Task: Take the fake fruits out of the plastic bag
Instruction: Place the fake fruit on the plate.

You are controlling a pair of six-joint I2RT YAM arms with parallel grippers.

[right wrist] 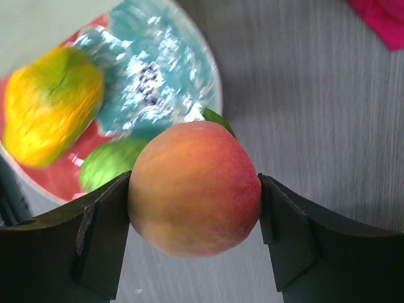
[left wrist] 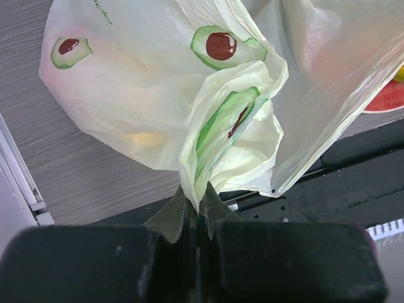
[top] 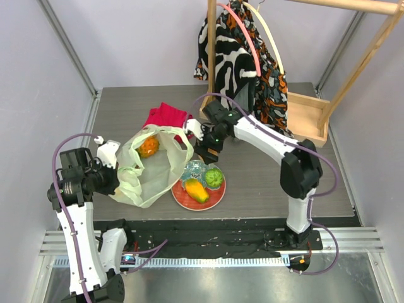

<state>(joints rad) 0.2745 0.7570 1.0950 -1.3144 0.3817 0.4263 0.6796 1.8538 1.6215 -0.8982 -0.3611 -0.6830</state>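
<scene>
The pale yellow-green plastic bag [top: 151,170] lies open on the table, left of centre, and fills the left wrist view [left wrist: 158,95]. An orange fruit [top: 149,146] sits inside it. My left gripper [top: 118,178] is shut on the bag's edge [left wrist: 201,201]. My right gripper [top: 206,153] is shut on a peach [right wrist: 194,188] and holds it above the table by the plate's rim [right wrist: 213,76]. A yellow-orange mango [top: 196,190] and a green round fruit [top: 214,177] lie on the plate [top: 180,197]. Both also show in the right wrist view, mango [right wrist: 50,113] and green fruit [right wrist: 107,167].
A red folded cloth [top: 167,117] lies behind the bag. A wooden rack [top: 309,117] with a patterned garment [top: 237,57] stands at the back right. The black base rail [top: 214,237] runs along the table's near edge.
</scene>
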